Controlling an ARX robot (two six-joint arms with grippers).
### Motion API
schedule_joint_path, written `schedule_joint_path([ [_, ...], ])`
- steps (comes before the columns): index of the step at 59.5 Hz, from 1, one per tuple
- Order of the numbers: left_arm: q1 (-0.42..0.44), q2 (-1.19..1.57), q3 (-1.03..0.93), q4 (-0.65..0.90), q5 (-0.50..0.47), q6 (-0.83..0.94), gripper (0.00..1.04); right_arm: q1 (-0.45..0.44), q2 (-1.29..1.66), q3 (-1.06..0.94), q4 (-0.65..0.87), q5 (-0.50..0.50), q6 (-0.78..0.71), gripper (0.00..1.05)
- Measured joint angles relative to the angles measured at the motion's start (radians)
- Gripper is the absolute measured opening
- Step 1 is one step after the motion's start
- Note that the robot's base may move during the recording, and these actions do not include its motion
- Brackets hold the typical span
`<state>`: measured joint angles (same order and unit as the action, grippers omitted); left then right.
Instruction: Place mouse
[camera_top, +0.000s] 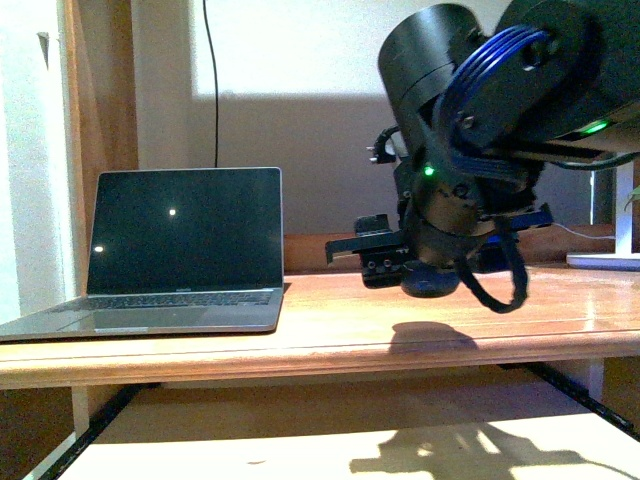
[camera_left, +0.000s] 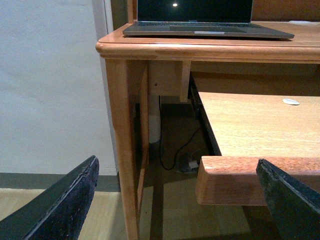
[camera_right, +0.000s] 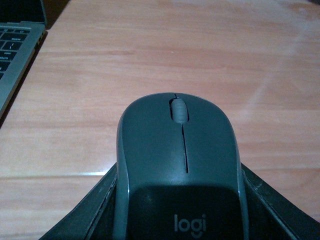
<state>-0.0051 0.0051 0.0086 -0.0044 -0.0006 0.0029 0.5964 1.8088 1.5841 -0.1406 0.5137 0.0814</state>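
The right claw (camera_top: 433, 275) was clenched on the small dark grey oval plastic mouse (camera_right: 180, 165), holding it just above the brown wooden table (camera_top: 330, 335), right of the open grey laptop (camera_top: 185, 250) and well apart from it. The left claw (camera_left: 175, 200) hung released, its black fingers (camera_left: 65, 205) spread wide, low before the table's pull-out wooden shelf (camera_left: 250, 130).

A wooden table (camera_top: 330, 335) stands against a pale wall (camera_top: 300, 130), which is lit brightly in its upper part. Under the tabletop a wooden pull-out shelf (camera_left: 250, 125) is drawn out. The floor (camera_left: 165, 220) is light wood, with a grey baseboard (camera_left: 30, 181).
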Motion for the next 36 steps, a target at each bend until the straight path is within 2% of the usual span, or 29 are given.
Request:
schedule_joint_path([
  [11, 0.000, 0.000, 0.000, 0.000, 0.000, 0.000, 0.97, 0.011, 0.124, 0.119, 0.000, 0.028, -0.007, 0.55],
  [36, 0.000, 0.000, 0.000, 0.000, 0.000, 0.000, 0.97, 0.016, 0.287, 0.248, -0.003, 0.067, -0.006, 0.55],
])
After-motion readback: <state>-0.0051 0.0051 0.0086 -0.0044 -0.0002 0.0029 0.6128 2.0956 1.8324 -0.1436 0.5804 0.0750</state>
